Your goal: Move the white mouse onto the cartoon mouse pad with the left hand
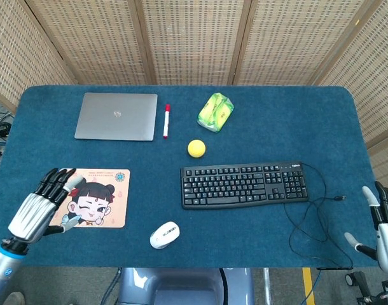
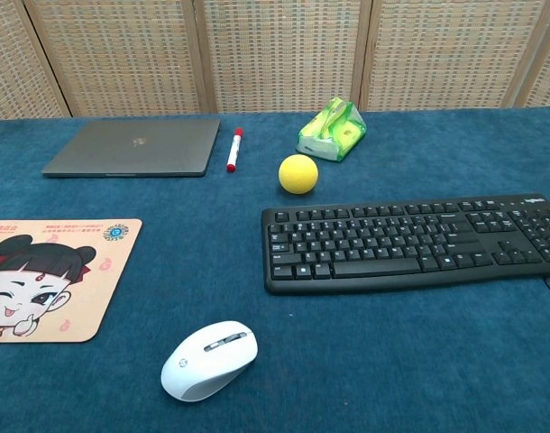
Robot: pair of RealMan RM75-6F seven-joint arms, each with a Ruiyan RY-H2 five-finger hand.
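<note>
Resting untouched on the blue surface (image 1: 257,121), the white mouse (image 1: 164,234) lies near the cartoon mouse pad (image 1: 98,190), not on it. Left robot hand (image 1: 41,206) hovers empty, fingers spread, over the pad's edge; everything remains.
</note>
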